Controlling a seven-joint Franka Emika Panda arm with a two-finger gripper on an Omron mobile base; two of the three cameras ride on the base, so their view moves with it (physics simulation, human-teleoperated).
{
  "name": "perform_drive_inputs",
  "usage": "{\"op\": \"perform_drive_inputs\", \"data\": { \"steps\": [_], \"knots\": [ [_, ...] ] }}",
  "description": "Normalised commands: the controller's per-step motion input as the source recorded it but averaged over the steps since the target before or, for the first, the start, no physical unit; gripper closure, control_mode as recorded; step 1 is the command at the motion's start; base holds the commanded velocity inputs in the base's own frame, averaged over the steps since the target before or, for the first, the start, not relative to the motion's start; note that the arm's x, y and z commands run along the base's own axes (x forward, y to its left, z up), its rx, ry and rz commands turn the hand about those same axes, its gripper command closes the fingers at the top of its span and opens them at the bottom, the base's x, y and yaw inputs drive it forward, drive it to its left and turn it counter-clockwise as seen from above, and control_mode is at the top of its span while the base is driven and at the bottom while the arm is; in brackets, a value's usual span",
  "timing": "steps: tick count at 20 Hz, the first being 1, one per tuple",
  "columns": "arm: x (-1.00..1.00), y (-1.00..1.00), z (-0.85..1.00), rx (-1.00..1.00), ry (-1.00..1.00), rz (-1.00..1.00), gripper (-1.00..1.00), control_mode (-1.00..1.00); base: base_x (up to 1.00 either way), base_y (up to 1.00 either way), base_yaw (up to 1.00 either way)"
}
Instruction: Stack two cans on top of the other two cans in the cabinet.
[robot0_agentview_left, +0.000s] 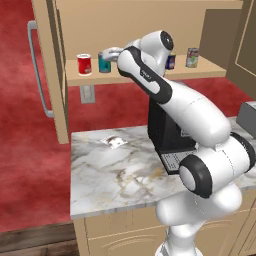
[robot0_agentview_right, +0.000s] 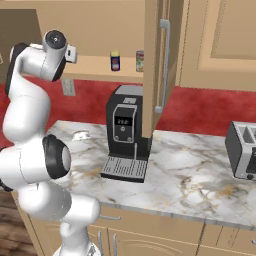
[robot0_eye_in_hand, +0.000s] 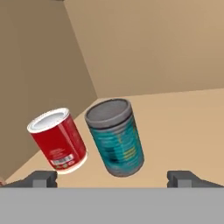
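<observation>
While arm hides gripper (robot0_eye_in_hand: 112, 178), teal can (robot0_eye_in_hand: 116, 138) unheld.

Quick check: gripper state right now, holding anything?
Gripper: open, holding nothing; fingertips spread wide in front of the teal can, which stands on the cabinet shelf beside the red can.

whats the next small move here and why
Probably ease the end effector forward so its open fingertips straddle the teal can. That can stands centred ahead on the cabinet shelf, ungrasped, with the red can close beside it.
</observation>
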Motion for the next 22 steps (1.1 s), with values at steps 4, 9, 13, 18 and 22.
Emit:
{"op": "perform_drive_inputs", "data": {
  "steps": [4,9,13,18,22],
  "knots": [
    [0.42,0.02,-0.05,0.0,0.0,0.01,-1.0,-1.0,0.0,0.0,0.0],
    [0.22,0.03,-0.08,0.0,0.02,0.01,-1.0,-1.0,0.0,0.0,0.0],
    [0.23,0.15,-0.1,0.0,0.01,0.02,-1.0,-1.0,0.0,0.0,0.0],
    [0.17,0.13,-0.06,0.0,0.01,0.03,-1.0,-1.0,0.0,0.0,0.0],
    [0.13,0.09,-0.09,0.0,0.0,0.03,-1.0,-1.0,0.0,0.0,0.0]
  ]
}}
